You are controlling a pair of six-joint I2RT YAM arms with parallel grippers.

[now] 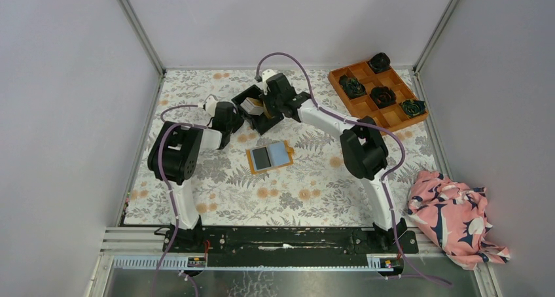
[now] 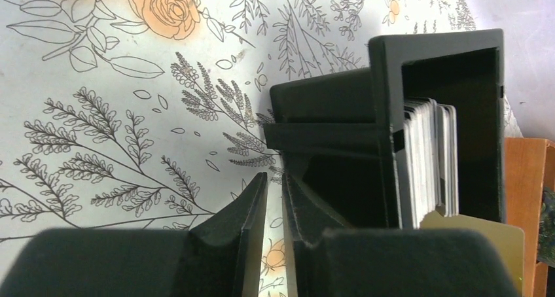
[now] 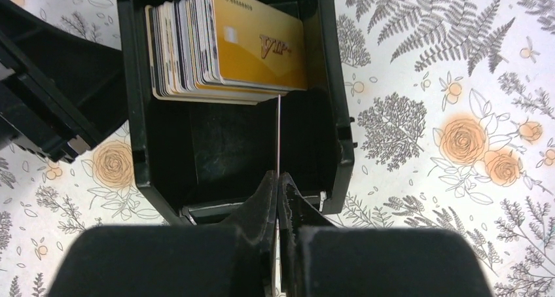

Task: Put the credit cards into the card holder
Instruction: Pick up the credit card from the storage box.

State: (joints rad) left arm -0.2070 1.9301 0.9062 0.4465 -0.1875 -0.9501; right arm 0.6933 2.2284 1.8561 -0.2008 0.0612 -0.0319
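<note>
Nearest, the holder [image 1: 269, 157] lies open. Beyond, the right gripper [image 3: 278, 179], pressed together, pinches one card [image 3: 279, 133] edge-on over the bin [image 3: 330, 81] — lift straight, clear of the stacked cards [image 3: 255, 48]. The left gripper [image 2: 275, 186], a slit apart, sits beside the bin — perhaps bracing it.

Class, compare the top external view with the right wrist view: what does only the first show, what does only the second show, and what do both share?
Only the top external view: the card holder lying open on the table, the orange tray with dark rosettes, the pink cloth, and both arms whole. Only the right wrist view: the gold front card with its VIP lettering, and a single card seen edge-on, pinched in the shut right gripper. Both: the black bin, the credit cards stacked inside it, and the floral tablecloth.
</note>
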